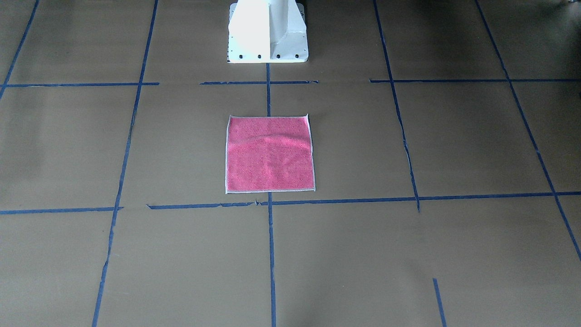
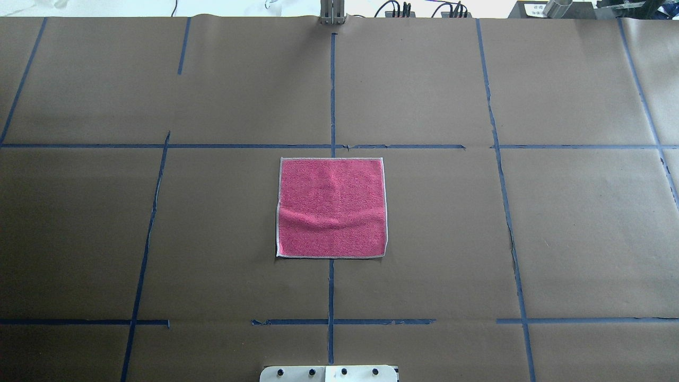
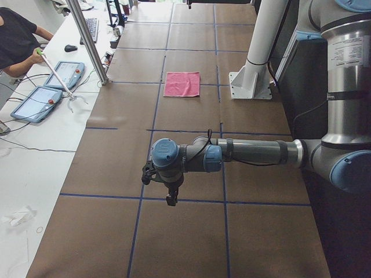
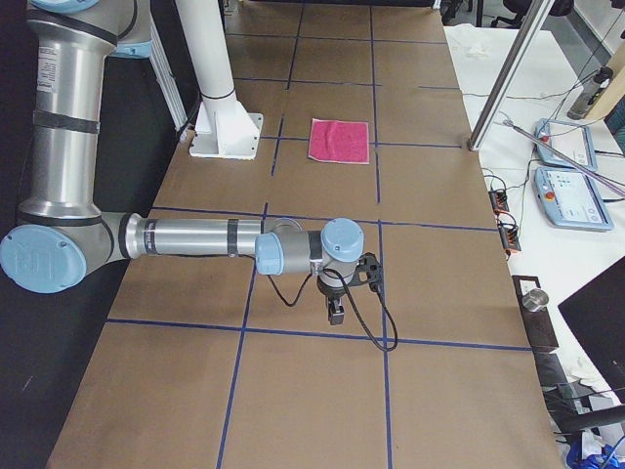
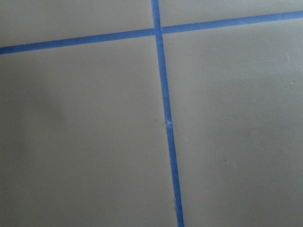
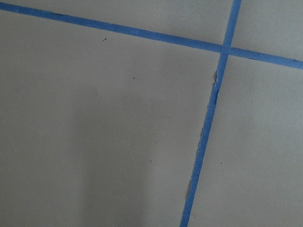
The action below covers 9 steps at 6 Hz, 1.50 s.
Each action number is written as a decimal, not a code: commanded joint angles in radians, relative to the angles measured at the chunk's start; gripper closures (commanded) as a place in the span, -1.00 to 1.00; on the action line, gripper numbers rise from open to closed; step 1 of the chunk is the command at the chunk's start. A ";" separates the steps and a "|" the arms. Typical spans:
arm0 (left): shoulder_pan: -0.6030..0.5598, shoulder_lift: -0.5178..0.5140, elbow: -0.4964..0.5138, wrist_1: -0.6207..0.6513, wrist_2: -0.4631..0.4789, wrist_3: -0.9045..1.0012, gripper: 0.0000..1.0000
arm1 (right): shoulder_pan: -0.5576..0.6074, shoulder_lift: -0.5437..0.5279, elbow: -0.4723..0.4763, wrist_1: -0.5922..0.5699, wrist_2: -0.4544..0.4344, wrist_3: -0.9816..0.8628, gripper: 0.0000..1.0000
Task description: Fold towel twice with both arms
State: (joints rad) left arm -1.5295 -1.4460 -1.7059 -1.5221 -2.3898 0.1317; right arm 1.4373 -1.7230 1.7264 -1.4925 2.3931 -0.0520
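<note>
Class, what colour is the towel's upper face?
Bright pink towel, clearest in the overhead view.

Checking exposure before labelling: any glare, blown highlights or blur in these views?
Front-facing view: white pedestal blown out, towel sharp. Overhead: washed-out bright strip beyond the far edge of the table, towel creases clear. Both wrist views: only brown paper and blue tape, slightly soft, a faint shadow toward the left.
</note>
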 commanded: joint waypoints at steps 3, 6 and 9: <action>0.000 0.001 -0.018 -0.013 0.010 0.006 -1.00 | -0.006 0.010 0.008 0.028 0.008 0.000 -1.00; 0.000 -0.001 -0.008 -0.015 0.000 0.003 -1.00 | -0.024 0.003 0.004 0.095 0.005 0.006 -1.00; 0.000 -0.001 0.002 -0.015 0.000 0.006 -1.00 | -0.043 0.003 0.004 0.095 0.003 0.008 -1.00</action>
State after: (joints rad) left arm -1.5290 -1.4465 -1.7062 -1.5378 -2.3902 0.1369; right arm 1.3988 -1.7195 1.7304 -1.3976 2.3962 -0.0459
